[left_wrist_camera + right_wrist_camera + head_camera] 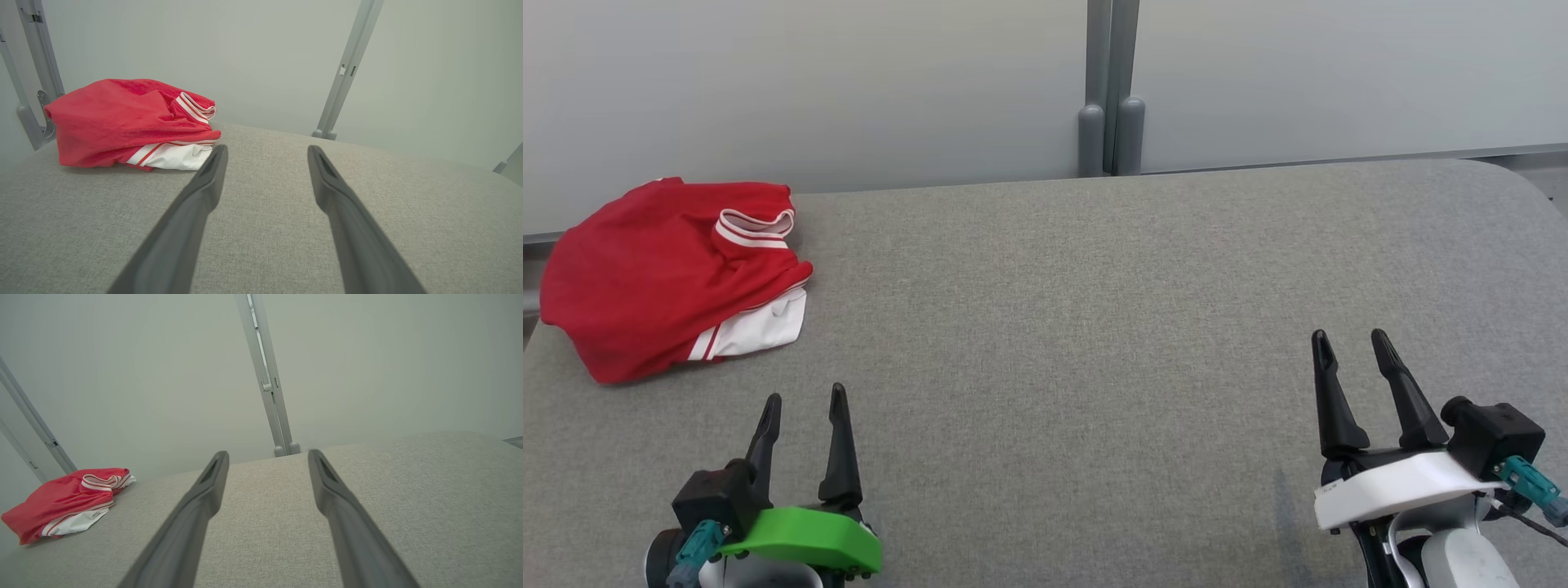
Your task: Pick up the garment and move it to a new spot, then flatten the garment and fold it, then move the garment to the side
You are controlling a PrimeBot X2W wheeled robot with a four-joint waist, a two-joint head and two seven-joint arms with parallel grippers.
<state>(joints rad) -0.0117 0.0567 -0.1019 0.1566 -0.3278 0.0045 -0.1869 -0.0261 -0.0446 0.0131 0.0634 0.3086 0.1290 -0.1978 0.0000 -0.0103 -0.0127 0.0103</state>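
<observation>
The garment [662, 278] lies bunched at the table's [1094, 343] far-left corner, the left gripper [805, 394] and right gripper [1349, 336] near the front edge with fingers spread, holding nothing; a shallow pinch could catch one layer or nudge it off the edge

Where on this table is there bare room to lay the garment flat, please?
The table is bare from the garment across to its right edge, between the post and the left claw and right claw. Only the far left corner, under the garment, is crowded.
</observation>
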